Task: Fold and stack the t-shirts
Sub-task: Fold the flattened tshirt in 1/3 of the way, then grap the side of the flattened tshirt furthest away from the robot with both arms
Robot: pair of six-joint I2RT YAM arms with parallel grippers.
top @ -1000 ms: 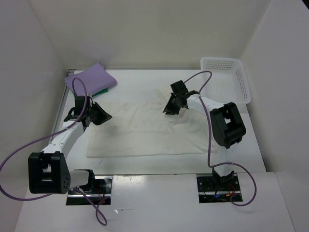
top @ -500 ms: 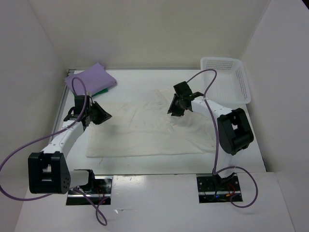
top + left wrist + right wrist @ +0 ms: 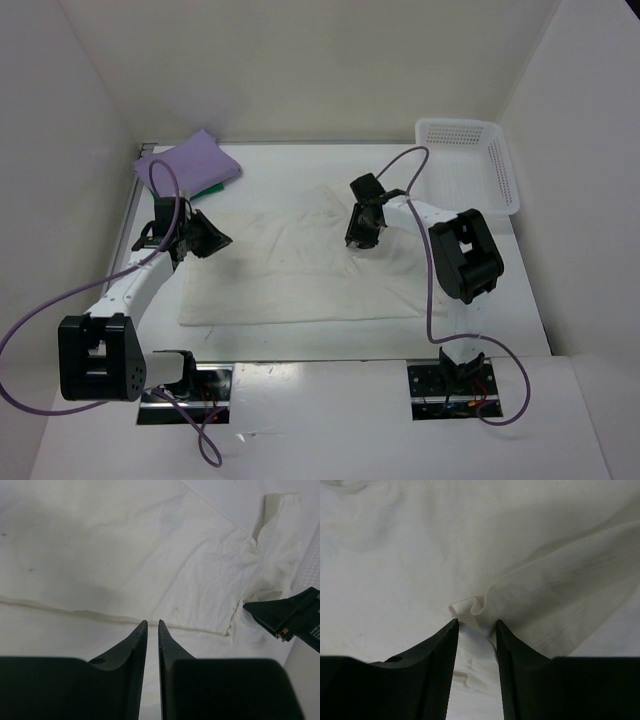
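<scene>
— Which step?

— The last shirt, I'd judge. The cream-white t-shirt (image 3: 290, 275) lies spread mid-table. The lavender t-shirt (image 3: 190, 160) sits folded on the green t-shirt (image 3: 212, 188) in the far-left corner.

— Grippers?

— Right gripper (image 3: 476, 622): jaws apart astride a ruck of cream cloth, not pinching. Left gripper (image 3: 152, 622): jaws nearly together, empty, near the shirt's left edge.

— Next?

— Probably close on that ruck, then fold inward.
</scene>
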